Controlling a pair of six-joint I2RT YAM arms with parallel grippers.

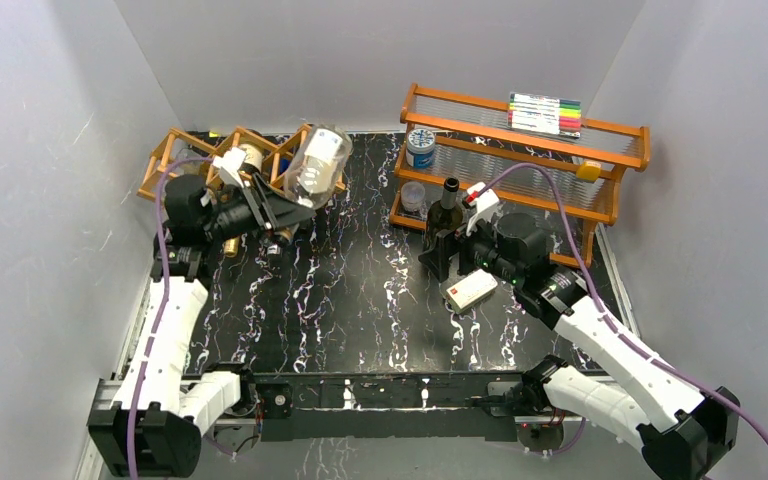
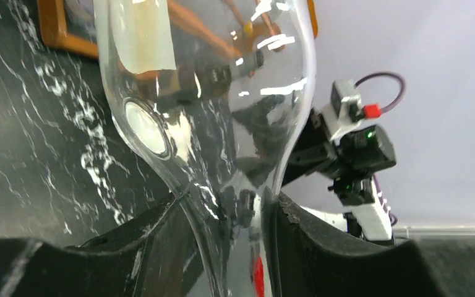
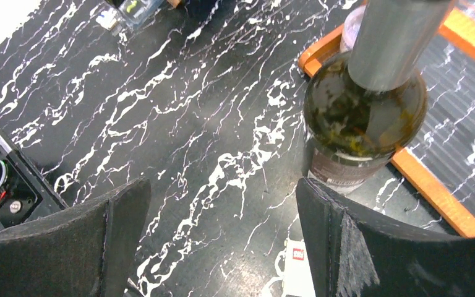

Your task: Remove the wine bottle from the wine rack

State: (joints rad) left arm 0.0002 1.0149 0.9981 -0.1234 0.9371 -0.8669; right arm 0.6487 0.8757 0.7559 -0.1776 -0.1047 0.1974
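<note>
left gripper (image 2: 235, 213) pinching clear wine bottle (image 1: 317, 160) by wine rack (image 1: 165, 160), right gripper (image 3: 219, 192) spread, dark bottle (image 3: 362, 117) ahead

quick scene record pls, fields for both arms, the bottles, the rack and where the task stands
left fingers: shut on the clear bottle's neck
clear bottle: tilted, held up at the right end of the wine rack
right fingers: open, holding nothing
dark bottle: upright in front of the orange shelf, just ahead of the right fingers
task state: bottle gripped; can't tell if it is fully clear of the rack
</note>
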